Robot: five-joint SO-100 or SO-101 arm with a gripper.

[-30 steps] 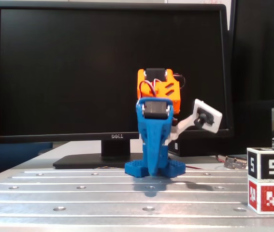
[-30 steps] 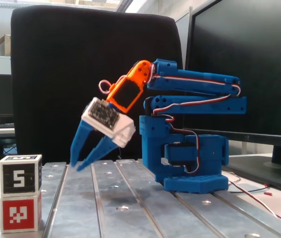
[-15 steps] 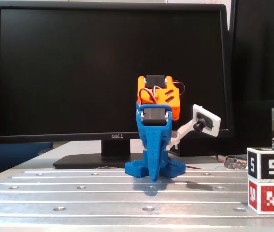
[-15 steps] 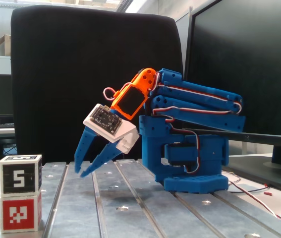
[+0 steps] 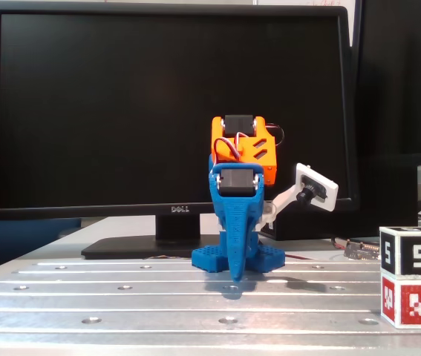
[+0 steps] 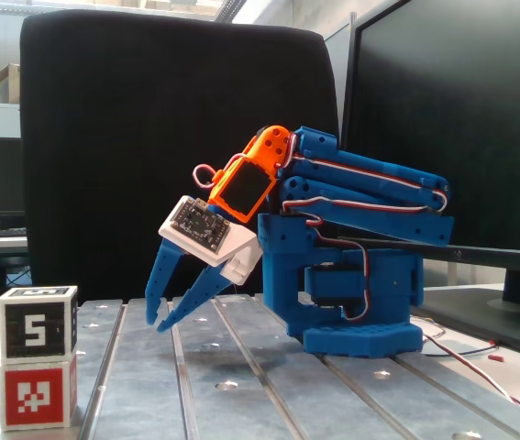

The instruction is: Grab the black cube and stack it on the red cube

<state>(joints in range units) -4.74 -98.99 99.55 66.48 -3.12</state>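
Side-on fixed view, from the left: black cube [image 6: 38, 324] sat squarely on top of red cube [image 6: 38, 393], white "5" facing the camera, white pixel pattern on the red face below. Stack stood at the near left edge of the ribbed metal table [image 6: 241, 385]. Further right and well apart from the stack, gripper [image 6: 157, 324] hung tilted downward above the table, touching nothing. Fingers [image 6: 191, 295] closed, nothing between them. Small white camera board [image 6: 200, 225] mounted on the gripper's back, orange wrist [image 6: 244, 181] above it. Rest of the blue arm [image 6: 360, 188] folded back low over its blue base [image 6: 356, 307]. Tall black chair back [image 6: 104, 156] behind everything, dark monitor [image 6: 461, 119] at the right.

Head-on fixed view, from the left: black Dell monitor [image 5: 106, 111] filled the background. Arm seen end-on at centre, gripper [image 5: 234, 273] pointing toward the camera with its tip just above the table [image 5: 121, 297], orange wrist [image 5: 243, 144] on top, white camera [image 5: 315, 187] sticking out to the right. Finger gap not readable from this angle. Far right, near the frame edge: black cube [image 5: 410, 254] resting on red cube [image 5: 412, 300], well clear of the gripper.
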